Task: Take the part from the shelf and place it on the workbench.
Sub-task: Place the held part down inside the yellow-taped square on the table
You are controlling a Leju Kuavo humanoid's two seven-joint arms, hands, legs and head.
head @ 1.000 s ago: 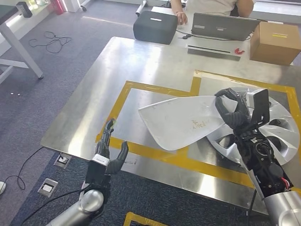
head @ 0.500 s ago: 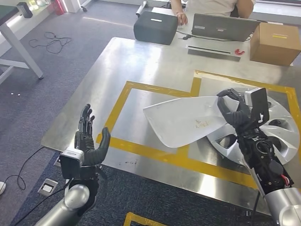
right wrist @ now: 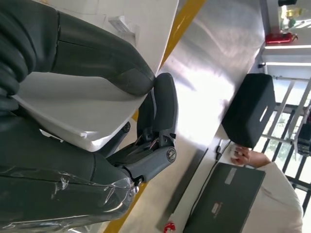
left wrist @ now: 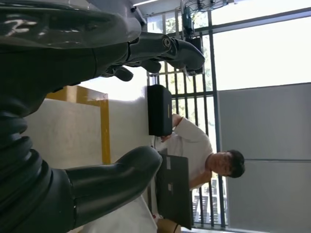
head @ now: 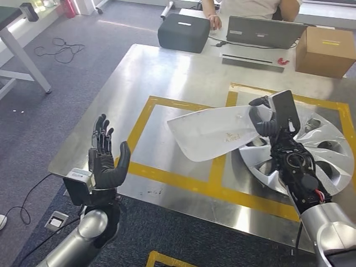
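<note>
While our right hand (head: 263,118) grips the white panel (head: 212,132) over the surface (head: 176,72), it has swung farther in; our left hand (head: 105,161), raised, holds nothing.

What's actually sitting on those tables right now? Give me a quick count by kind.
White panel part, held by the right hand: 1
Silver wheel cover: 1
Black case: 1
Laptop: 1
Cardboard box: 1
Small red item: 1
Total: 6
</note>
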